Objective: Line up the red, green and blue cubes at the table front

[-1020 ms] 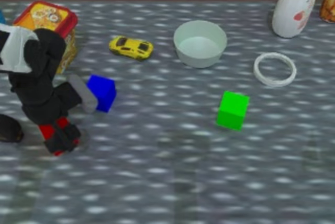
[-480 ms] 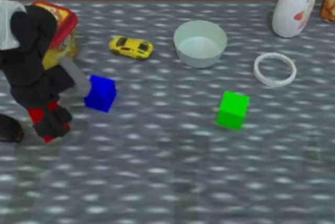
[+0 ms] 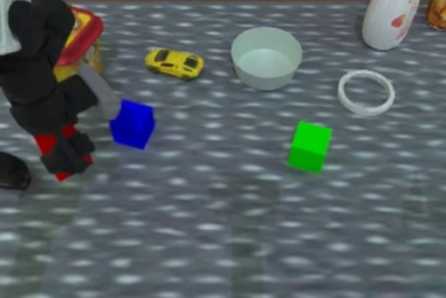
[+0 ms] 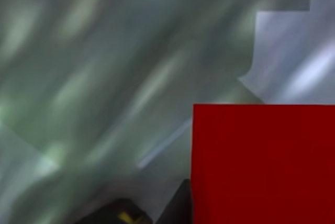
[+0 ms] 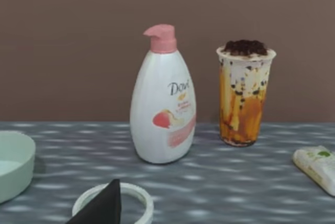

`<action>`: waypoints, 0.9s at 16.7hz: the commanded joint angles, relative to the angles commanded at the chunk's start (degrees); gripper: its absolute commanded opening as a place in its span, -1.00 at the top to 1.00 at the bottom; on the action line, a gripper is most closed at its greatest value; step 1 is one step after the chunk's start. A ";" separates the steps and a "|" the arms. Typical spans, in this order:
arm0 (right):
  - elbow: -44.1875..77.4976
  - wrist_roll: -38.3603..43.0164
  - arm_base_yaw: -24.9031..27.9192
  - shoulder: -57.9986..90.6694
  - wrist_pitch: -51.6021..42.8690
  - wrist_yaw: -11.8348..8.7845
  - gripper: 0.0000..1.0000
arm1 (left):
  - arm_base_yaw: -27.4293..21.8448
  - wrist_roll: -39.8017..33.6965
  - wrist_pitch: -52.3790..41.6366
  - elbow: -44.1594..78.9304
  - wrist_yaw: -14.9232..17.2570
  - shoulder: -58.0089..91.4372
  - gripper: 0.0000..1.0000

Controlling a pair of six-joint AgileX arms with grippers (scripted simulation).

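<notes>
My left gripper (image 3: 63, 155) is at the table's left side, shut on the red cube (image 3: 49, 143), whose red faces show between the black fingers. In the left wrist view the red cube (image 4: 261, 164) fills the near corner over the blurred grey table (image 4: 104, 77). The blue cube (image 3: 134, 124) sits just right of that arm. Further right, in the middle of the table (image 3: 223, 242), rests the green cube (image 3: 310, 146). My right arm is out of the top view; only a dark tip of the right gripper (image 5: 102, 208) shows in its wrist view.
At the back stand a yellow toy car (image 3: 174, 63), a pale bowl (image 3: 266, 56), a white ring (image 3: 366, 92), a lotion bottle (image 3: 392, 5) and a drink cup (image 5: 245, 96). A red-lidded tin (image 3: 82, 30) lies behind the left arm. A dark object (image 3: 12, 171) sits at the left edge.
The left gripper has carried the red cube up and toward the back left. The blue and green cubes have stayed put.
</notes>
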 joint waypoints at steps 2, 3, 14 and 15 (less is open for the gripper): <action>0.00 0.00 0.00 0.00 0.00 0.00 -1.00 | -3.10 0.36 -0.28 -0.54 -0.03 -0.77 1.00; 0.00 0.00 0.00 0.00 0.00 0.00 -1.00 | -5.36 0.58 -0.47 -0.97 -0.05 -1.36 1.00; 0.00 0.00 0.00 0.00 0.00 0.00 -1.00 | -31.93 3.26 -2.27 -6.77 -0.15 -9.24 1.00; 0.00 0.00 0.00 0.00 0.00 0.00 -1.00 | -31.96 3.26 -2.27 -6.77 -0.15 -9.25 1.00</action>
